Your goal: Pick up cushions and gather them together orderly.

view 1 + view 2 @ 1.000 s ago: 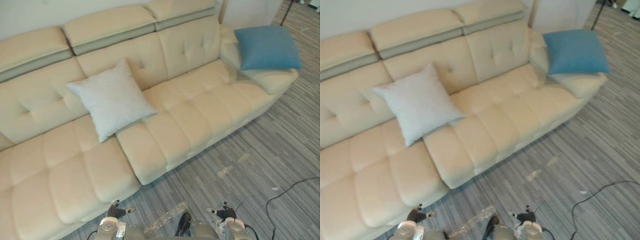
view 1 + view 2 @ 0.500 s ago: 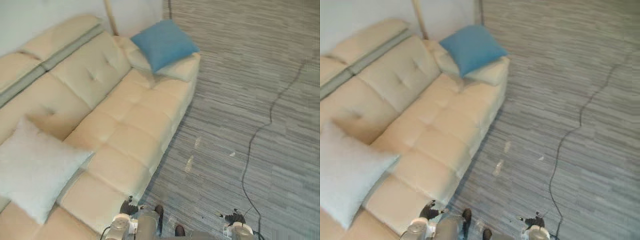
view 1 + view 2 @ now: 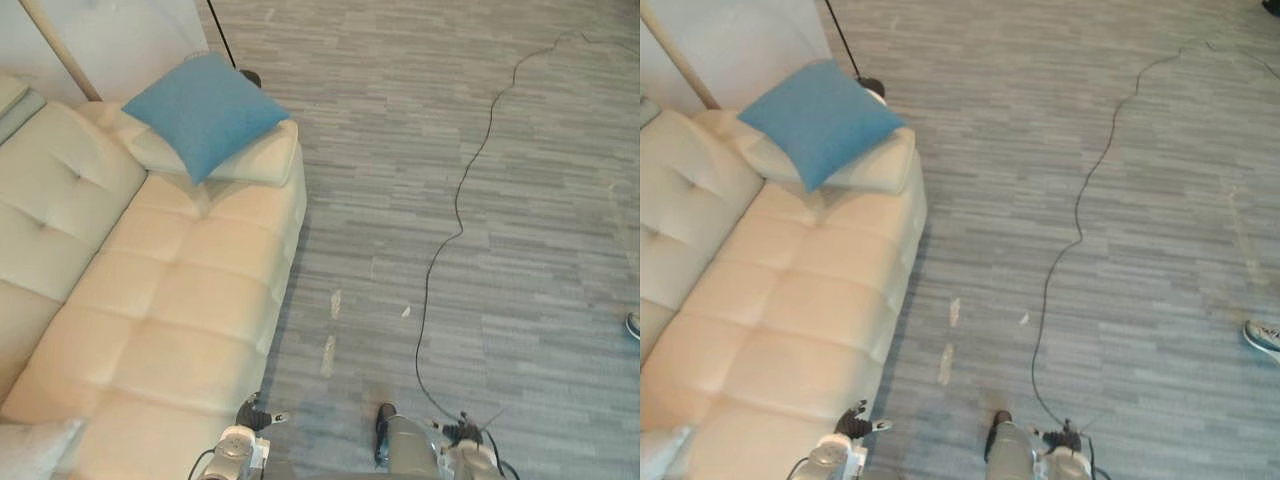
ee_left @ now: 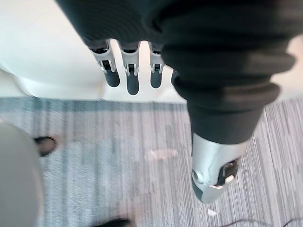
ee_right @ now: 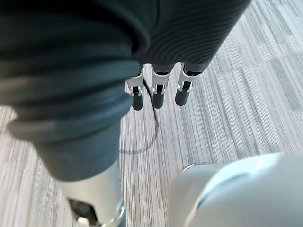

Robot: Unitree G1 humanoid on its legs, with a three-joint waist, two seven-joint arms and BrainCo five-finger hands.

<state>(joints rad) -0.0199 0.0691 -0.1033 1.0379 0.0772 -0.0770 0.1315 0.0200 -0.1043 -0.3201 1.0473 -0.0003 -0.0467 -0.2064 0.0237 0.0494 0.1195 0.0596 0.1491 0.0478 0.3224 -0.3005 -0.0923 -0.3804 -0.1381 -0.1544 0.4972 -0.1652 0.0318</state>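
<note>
Cream leather sofa (image 3: 170, 300): the view has swung onto the square blue fabric cushion (image 3: 203, 112), probably next; left hand (image 4: 131, 78), right hand (image 5: 157, 94) straight-fingered, empty.

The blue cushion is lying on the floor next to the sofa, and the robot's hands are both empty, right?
Not quite. The blue cushion lies on the arm of the sofa, not the floor, as the left eye view shows. The left hand and right hand are indeed empty.
</note>
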